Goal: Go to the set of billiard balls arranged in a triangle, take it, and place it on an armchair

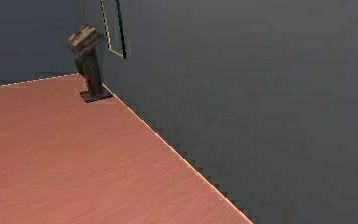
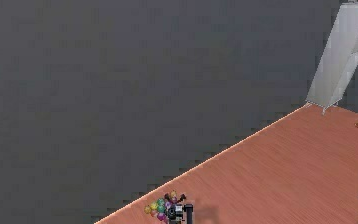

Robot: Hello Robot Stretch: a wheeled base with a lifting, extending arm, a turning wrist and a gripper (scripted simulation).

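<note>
Multicoloured billiard balls (image 2: 157,208) are lying directly picture-left of the gripper (image 2: 174,209), at its finger end; whether it is holding them cannot be told.

**Our arm low at the bottom edge**

In the arm side view, the far end of our arm (image 2: 187,214) rises a little above the bottom edge, near the middle. A white marker square (image 2: 177,210) sits at its tip, and our gripper (image 2: 169,205) is the dark body just right of it. We cannot tell whether it holds anything.
</note>
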